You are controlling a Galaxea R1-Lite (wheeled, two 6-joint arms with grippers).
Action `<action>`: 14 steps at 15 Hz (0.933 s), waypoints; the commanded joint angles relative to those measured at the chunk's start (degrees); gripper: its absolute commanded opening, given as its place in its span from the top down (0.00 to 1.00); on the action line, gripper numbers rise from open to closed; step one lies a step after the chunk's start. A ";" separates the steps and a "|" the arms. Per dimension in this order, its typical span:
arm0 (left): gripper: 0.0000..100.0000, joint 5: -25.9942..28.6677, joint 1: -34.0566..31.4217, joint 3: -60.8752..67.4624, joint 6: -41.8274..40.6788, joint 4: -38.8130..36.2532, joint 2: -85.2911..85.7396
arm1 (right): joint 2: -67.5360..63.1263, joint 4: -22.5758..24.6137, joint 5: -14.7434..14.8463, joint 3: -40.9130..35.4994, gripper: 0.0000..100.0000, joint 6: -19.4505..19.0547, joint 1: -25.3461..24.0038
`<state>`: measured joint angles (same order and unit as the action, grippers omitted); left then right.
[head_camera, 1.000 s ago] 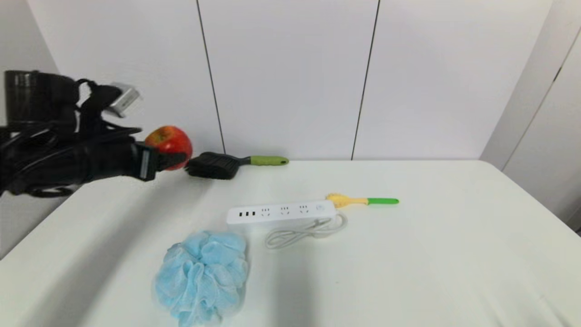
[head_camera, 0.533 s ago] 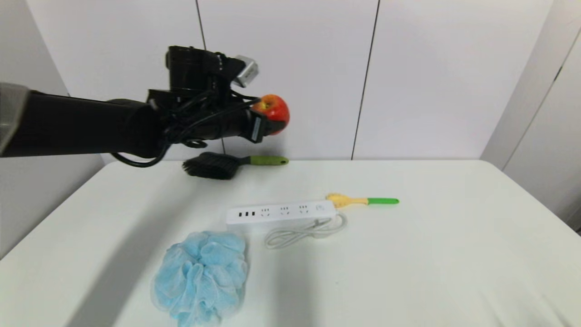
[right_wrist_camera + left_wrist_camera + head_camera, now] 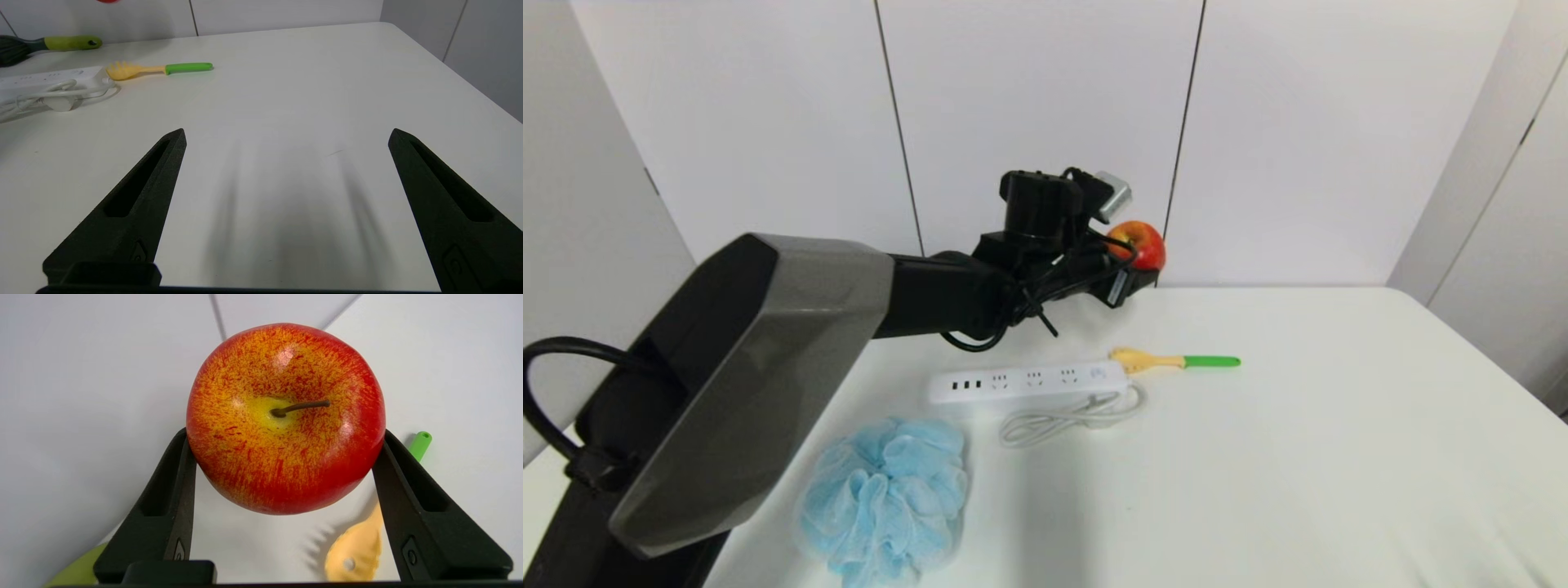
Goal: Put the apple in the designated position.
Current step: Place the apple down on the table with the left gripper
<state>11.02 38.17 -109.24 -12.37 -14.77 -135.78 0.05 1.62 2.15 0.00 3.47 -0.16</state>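
the left gripper (image 3: 286, 473) is clamped on the apple (image 3: 286, 416), one black finger pressed against each flank, stem turned back toward the wrist camera, so the fruit hangs well clear of the white surface (image 3: 1323, 425) with nothing under it. in the head view the apple (image 3: 1141, 243) is high in the air over the far edge of the surface, beyond the white power strip (image 3: 1029, 381) and the yellow fork with a green handle (image 3: 1172, 360); that height probably lets the load pass above the clutter. the designated position carries no mark, so which bare patch is meant cannot be told, though the broad open area on the robot's right looks a likely candidate. the right gripper (image 3: 286, 163) hangs low over that bare stretch with its fingers spread wide apart and nothing between them, seemingly parked. a blue bath pouf (image 3: 886, 498) lies near the front edge, and a green-handled brush (image 3: 49, 44) lies by the back wall. no bowl, tray, box or other container is in sight, so nothing holds anything here.
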 commanded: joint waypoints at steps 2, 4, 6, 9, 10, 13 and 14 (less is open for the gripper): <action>1.00 -0.03 0.77 -3.17 -0.55 -0.17 -8.19 | -0.05 0.05 -0.04 -0.70 0.00 0.04 -0.02; 1.00 -0.03 0.77 -3.17 -1.25 -0.69 -9.33 | -0.05 0.05 0.05 -0.70 0.00 0.04 -0.02; 1.00 -0.03 0.77 -3.17 -1.25 -1.92 -10.12 | -0.05 0.05 0.05 -0.70 0.00 0.04 -0.02; 1.00 -0.21 0.94 -3.26 -1.25 -3.07 -10.73 | -0.05 0.05 0.05 -0.70 0.00 0.04 -0.02; 0.00 -0.47 1.03 -3.17 -1.16 -3.07 -10.73 | -0.05 0.05 0.05 -0.70 0.00 0.04 -0.02; 0.00 -0.47 0.94 -3.26 -1.25 -2.98 -10.47 | -0.05 0.05 0.05 -0.70 0.00 0.04 -0.02; 0.00 -0.47 0.94 -3.26 -1.25 -2.89 -10.30 | -0.05 0.05 0.05 -0.70 0.00 0.04 -0.02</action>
<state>10.45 39.16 -112.48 -13.53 -17.69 -146.64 0.05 1.62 2.15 0.00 3.50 -0.16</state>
